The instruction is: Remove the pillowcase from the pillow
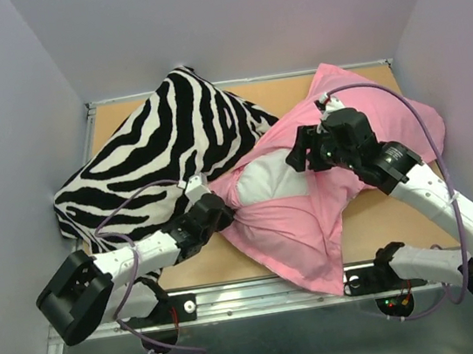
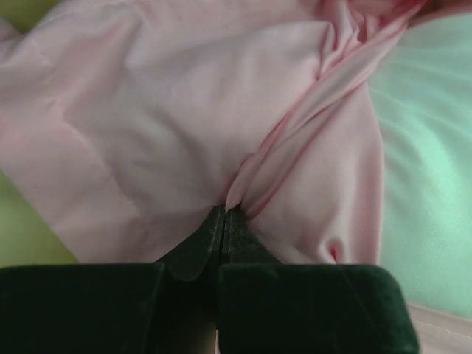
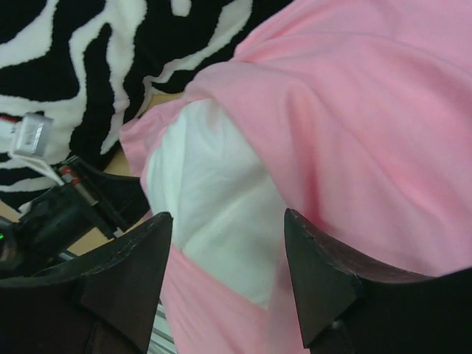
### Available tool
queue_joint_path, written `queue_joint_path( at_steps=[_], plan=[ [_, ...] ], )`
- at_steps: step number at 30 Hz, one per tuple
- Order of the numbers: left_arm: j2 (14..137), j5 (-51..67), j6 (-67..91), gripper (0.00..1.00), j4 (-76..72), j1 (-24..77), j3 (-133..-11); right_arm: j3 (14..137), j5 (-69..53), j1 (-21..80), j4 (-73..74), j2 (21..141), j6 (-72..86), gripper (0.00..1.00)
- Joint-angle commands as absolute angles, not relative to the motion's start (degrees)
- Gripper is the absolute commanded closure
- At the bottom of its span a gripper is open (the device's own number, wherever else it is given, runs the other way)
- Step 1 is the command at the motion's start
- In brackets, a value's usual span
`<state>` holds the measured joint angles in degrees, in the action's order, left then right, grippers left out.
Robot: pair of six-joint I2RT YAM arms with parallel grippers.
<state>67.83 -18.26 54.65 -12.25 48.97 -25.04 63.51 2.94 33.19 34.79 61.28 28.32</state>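
Observation:
The pink pillowcase (image 1: 301, 225) lies across the middle and right of the table, its mouth pulled open. The white pillow (image 1: 268, 180) shows through that opening. My left gripper (image 1: 224, 212) is at the mouth's left edge. In the left wrist view it (image 2: 223, 210) is shut on a bunched fold of the pillowcase (image 2: 162, 110), with the pillow (image 2: 428, 147) to the right. My right gripper (image 1: 300, 157) hovers over the opening. The right wrist view shows it (image 3: 227, 214) open with nothing between its fingers, above the pillow (image 3: 206, 184) and the pillowcase (image 3: 354, 125).
A black-and-white zebra-striped pillow (image 1: 161, 143) fills the back left of the wooden table (image 1: 375, 219) and touches the pink fabric. Grey walls close in the sides and back. A metal rail (image 1: 262, 292) runs along the front edge, and pink cloth hangs over it.

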Motion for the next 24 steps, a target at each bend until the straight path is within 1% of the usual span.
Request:
queue_joint_path(
  at_steps=[1,4,5,8,12,13,14,17,20,21,22,23,24],
  plan=[
    [71.35,-18.9,51.77,1.0,-14.32,51.59,-28.65,71.62,4.38,39.01,35.24,61.61,24.7,0.31],
    [72.33,-18.98,51.94,1.0,-15.03,52.29,-29.35,74.0,7.55,45.33,35.86,65.38,24.35,0.29],
    [72.51,-18.98,52.03,1.0,-15.29,52.47,-29.53,74.44,10.78,48.74,36.21,67.74,24.52,0.29],
    [71.9,-19.16,52.21,1.0,-15.82,52.47,-29.27,75.67,17.91,53.94,36.74,73.88,24.7,0.27],
    [70.67,-19.42,52.38,1.0,-15.47,52.47,-29.27,76.29,25.65,56.42,37.7,80.67,24.61,0.23],
    [70.4,-19.51,52.3,1.0,-15.29,52.47,-29.27,76.03,26.27,56.51,37.71,83.29,24.52,0.22],
    [70.05,-19.69,52.29,1.0,-15.03,52.47,-29.27,75.42,26.28,56.86,37.79,84.19,24.7,0.18],
    [69.61,-19.95,52.21,1.0,-14.77,52.47,-29.27,74.19,28.38,57.04,37.62,88.67,24.96,0.14],
    [69.26,-19.86,52.21,1.0,-14.77,52.47,-29.53,73.39,30.67,57.04,37.18,92.89,26.19,0.14],
    [68.91,-19.95,52.12,1.0,-14.77,52.47,-29.53,73.13,30.67,57.04,36.48,93.68,26.54,0.28],
    [68.73,-20.04,52.12,1.0,-14.59,52.47,-29.62,73.13,30.76,57.04,36.47,94.3,26.54,0.45],
    [68.47,-20.04,52.03,1.0,-14.5,52.47,-29.71,73.3,31.28,57.04,36.47,94.92,26.8,0.78],
    [68.21,-20.47,51.77,1.0,-14.24,52.47,-29.88,73.39,31.81,56.95,36.47,94.75,27.07,0.87]
  ],
)
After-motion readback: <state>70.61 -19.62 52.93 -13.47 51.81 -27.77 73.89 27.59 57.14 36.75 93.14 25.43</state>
